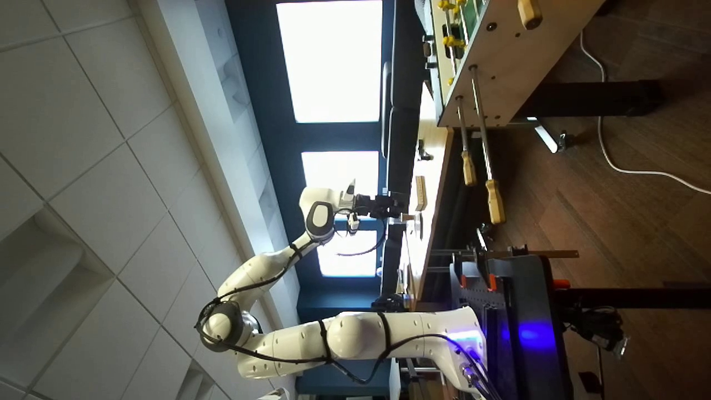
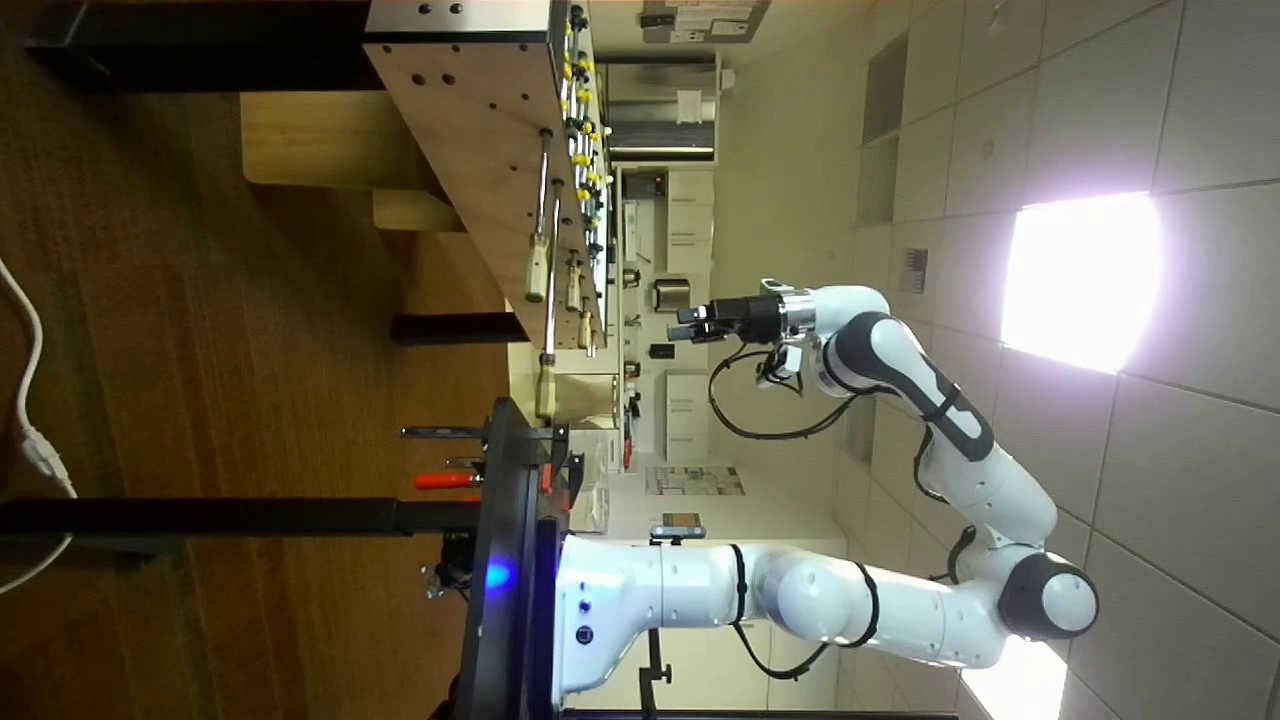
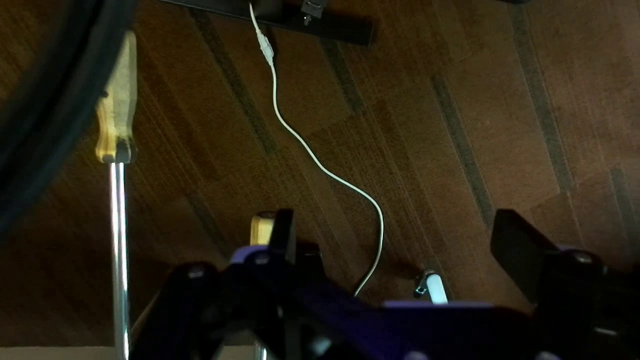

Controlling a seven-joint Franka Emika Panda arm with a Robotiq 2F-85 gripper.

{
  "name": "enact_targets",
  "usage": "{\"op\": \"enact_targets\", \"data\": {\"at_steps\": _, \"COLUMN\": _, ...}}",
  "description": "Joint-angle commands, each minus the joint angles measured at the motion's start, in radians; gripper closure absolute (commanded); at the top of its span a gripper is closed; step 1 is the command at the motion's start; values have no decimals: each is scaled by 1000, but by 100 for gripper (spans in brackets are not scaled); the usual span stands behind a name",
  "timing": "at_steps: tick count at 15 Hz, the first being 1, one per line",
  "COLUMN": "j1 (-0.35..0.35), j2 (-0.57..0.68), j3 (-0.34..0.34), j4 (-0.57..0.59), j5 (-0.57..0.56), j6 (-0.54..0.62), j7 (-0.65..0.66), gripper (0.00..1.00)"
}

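and there the pincer (image 3: 395, 225) hung, spread and empty, above the foosball table's (image 2: 480, 140) wooden handles (image 3: 118, 110), which jutted sideways on metal rods (image 3: 118, 225), presumably for easy gripping and turning!

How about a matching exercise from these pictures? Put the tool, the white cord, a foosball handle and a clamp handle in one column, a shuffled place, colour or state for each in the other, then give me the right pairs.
Column one:
1. tool
2. white cord
3. foosball handle
4. clamp handle

Column two:
A. running along the floor
B. red
C. open and holding nothing
D. wooden, on the end of a metal rod

Right pairs: 1-C, 2-A, 3-D, 4-B.
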Motion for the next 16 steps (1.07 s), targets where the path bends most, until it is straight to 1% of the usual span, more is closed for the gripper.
{"op": "enact_targets", "data": {"at_steps": 1, "j1": -9, "j2": 50, "j3": -28, "j4": 77, "j5": 12, "j6": -28, "j7": -100, "gripper": 0}}
{"op": "enact_targets", "data": {"at_steps": 5, "j1": -20, "j2": 141, "j3": -15, "j4": 137, "j5": -26, "j6": -9, "j7": -83, "gripper": 0}}
{"op": "enact_targets", "data": {"at_steps": 11, "j1": -29, "j2": 275, "j3": -5, "j4": 223, "j5": -45, "j6": 21, "j7": -61, "gripper": 0}}
{"op": "enact_targets", "data": {"at_steps": 16, "j1": -43, "j2": 356, "j3": -9, "j4": 251, "j5": -77, "j6": 88, "j7": -29, "gripper": 0}}
